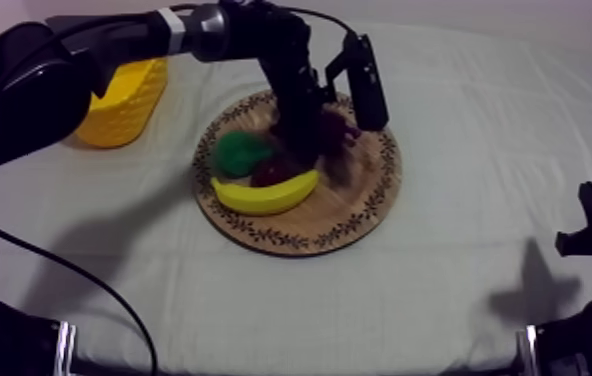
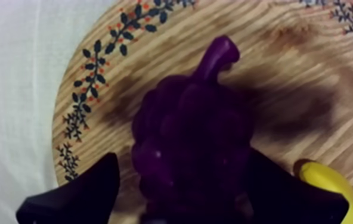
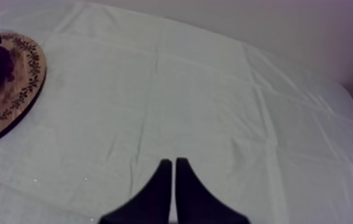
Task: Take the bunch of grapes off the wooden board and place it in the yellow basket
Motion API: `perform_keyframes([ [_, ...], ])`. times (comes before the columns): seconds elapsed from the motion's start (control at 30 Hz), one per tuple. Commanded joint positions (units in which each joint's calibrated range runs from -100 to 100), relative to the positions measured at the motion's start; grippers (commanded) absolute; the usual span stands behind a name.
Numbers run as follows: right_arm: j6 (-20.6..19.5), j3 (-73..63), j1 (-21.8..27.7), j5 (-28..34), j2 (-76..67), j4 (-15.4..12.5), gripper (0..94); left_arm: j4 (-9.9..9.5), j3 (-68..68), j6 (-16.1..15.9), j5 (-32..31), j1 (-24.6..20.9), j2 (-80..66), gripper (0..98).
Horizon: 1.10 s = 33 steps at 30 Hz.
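Counter (image 1: 460, 290): grey-white cloth, with the board near its middle.
Board (image 1: 360, 215): round wood with a patterned rim. I place everything else from it.
Basket (image 1: 125, 105): yellow, off the board's far-left rim and clear of it.
Banana (image 1: 265, 195): on the board's near-left part, lying along the rim's curve.
Pear (image 1: 240, 152): green, on the board's left part, just behind the banana.
Grapes (image 2: 191, 131): the bunch lies on the wood at the board's far part, not lifted, with its stem pointing away from my left pincer.
Small red fruit (image 1: 272, 172): on the board between pear and banana, just beside the grapes.
Left pincer (image 2: 183, 158): low over the board's far part, fingers (image 2: 83, 193) apart with one on each side of the bunch. I see no squeeze yet.
Right pincer (image 3: 173, 161): well off the board's right side, fingers together on nothing, idle.
Step in hand: closing on the grapes, as I judge it.
Doing it well: I would keep centred on the fat middle of the bunch rather than the stem. I would sink until the tips are close to the wood, then close evenly.
Risk: the lumpy bunch may roll or slip out sideways. A tip may also nudge the small red fruit.
After the grip: lift straight up off the board before swinging toward the basket.
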Motion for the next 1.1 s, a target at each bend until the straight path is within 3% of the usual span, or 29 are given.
perform_keyframes([
  [0.0, 0.0, 0.0, 0.0, 0.0, 0.0, 0.0, 0.2, -0.02, -0.4, 0.1, 0.1, 0.1, 0.3, 76.3],
  [0.5, 0.0, 0.0, 0.0, 0.0, 0.0, 0.0, 0.2, -0.13, -2.4, 0.5, 1.0, 0.3, 2.0, 71.6],
  [1.07, 0.0, 0.0, 0.0, 0.0, 0.0, 0.0, 0.2, -0.2, -1.9, 1.1, 0.8, 0.1, 2.0, 43.3],
])
